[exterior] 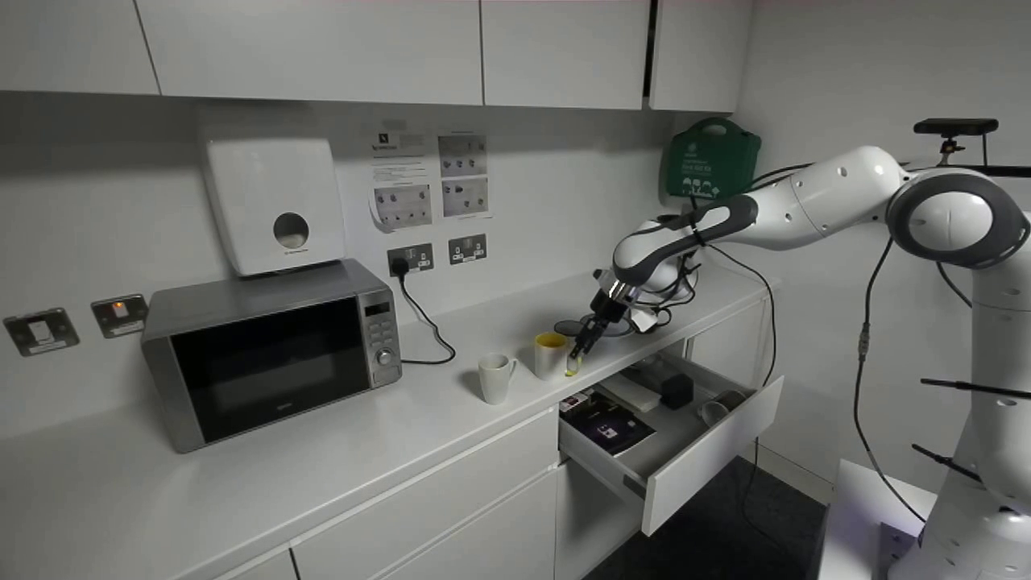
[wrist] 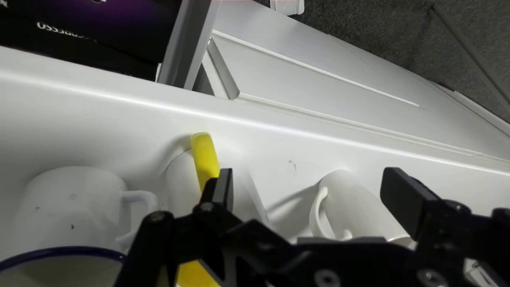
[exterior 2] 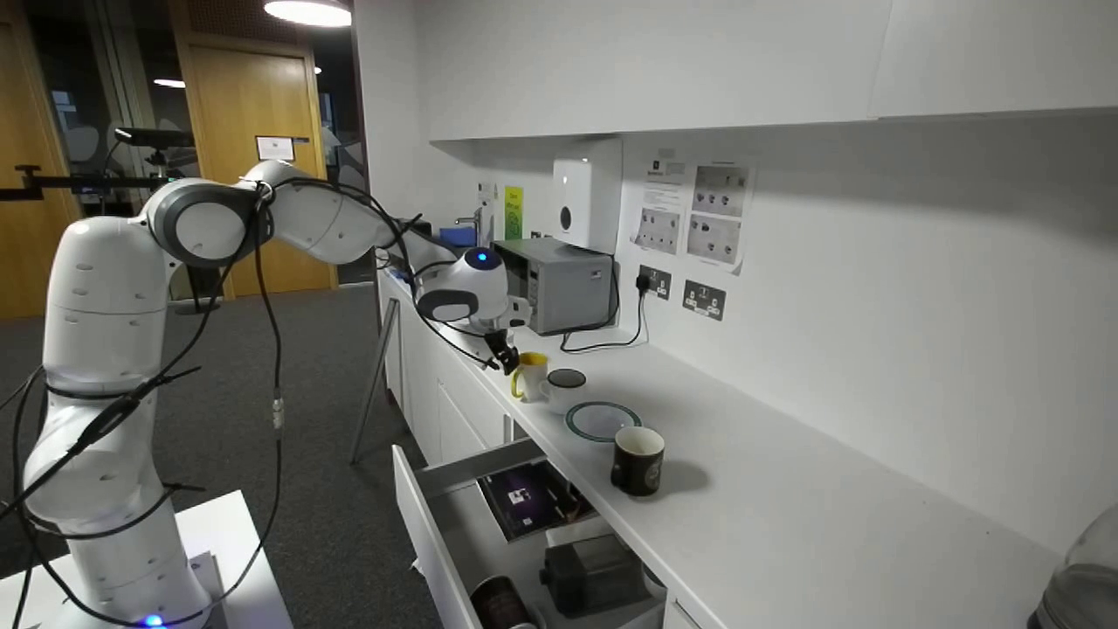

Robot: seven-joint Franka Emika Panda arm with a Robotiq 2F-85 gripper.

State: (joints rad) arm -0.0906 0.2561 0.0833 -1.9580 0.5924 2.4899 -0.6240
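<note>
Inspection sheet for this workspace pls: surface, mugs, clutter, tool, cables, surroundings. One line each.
Surface: white counter; a small dark mark shows in the wrist view.
Mugs: yellow-handled mug upright, white mug and blue-rimmed mug on either side of it, also upright.
Clutter: green-rimmed plate and dark mug further along; black box in the open drawer.
Tool: open, jaws wide apart, nothing held; close to the yellow-handled mug, contact can't be told.
Cables: arm cables hang loose; power cord, plugged into a wall socket, lies on the counter.
Surroundings: microwave, wall dispenser, green case.
</note>
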